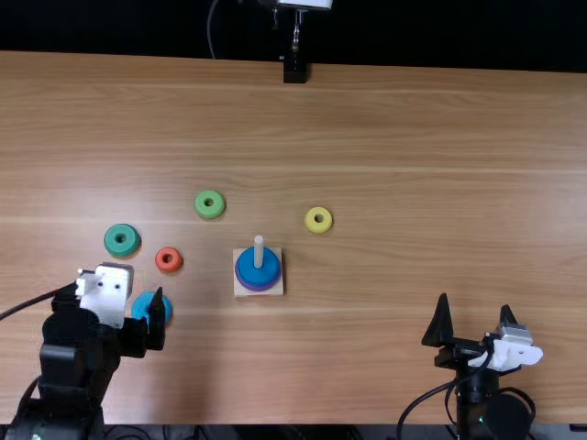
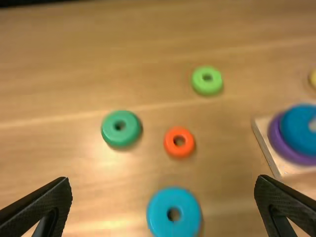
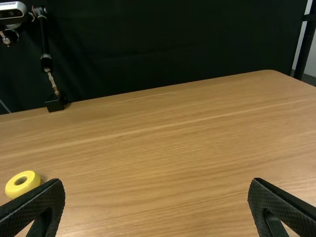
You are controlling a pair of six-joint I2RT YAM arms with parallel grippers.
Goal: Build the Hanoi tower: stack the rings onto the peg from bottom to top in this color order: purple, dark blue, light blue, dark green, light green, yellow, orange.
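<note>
- Right hand (image 1: 475,302): at the near right of the desk (image 1: 367,367), fingers well parted, nothing held; farther than the left hand from the ring due.
- Left hand (image 2: 163,178): above the near left, fingers spread wide, grip empty; the nearer hand for this pick.
- Light blue ring (image 2: 160,217): judged next in order. Lies flat on the near left, in line with the gap between the left hand's fingers, apparently touching neither. Being round, it offers no long axis to match; centring and lowering should suffice.
- Peg (image 1: 259,247): right of that ring and slightly farther; carry runs rightward. Dark blue ring (image 1: 249,272) sits over purple ring (image 2: 279,140) around it.
- Orange ring (image 1: 169,259): just beyond the light blue, slightly right; a spread finger could nudge it.
</note>
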